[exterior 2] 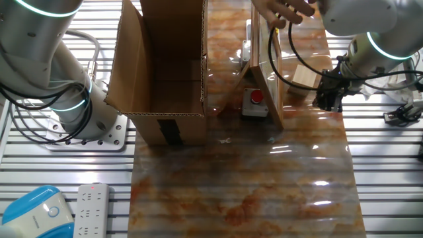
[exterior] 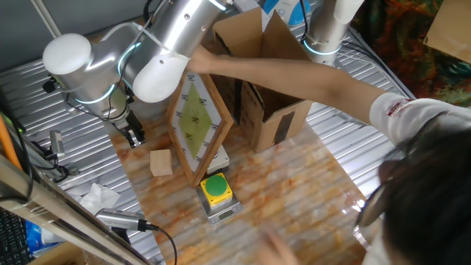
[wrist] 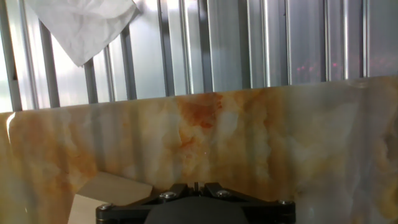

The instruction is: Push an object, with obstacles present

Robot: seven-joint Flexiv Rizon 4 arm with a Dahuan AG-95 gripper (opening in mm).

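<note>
gripper: one, low over the mat just beside the cube, finger spacing cannot be told | wooden cube: one, on marbled mat, between gripper and framed board | cardboard box: one, open | push-buttons: two, at the board's foot | person's hands: two, one at the board

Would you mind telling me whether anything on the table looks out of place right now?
Yes: a person's arm reaches across the table, with the hand at the framed board, which stands tilted. A crumpled tissue lies off the mat.
</note>
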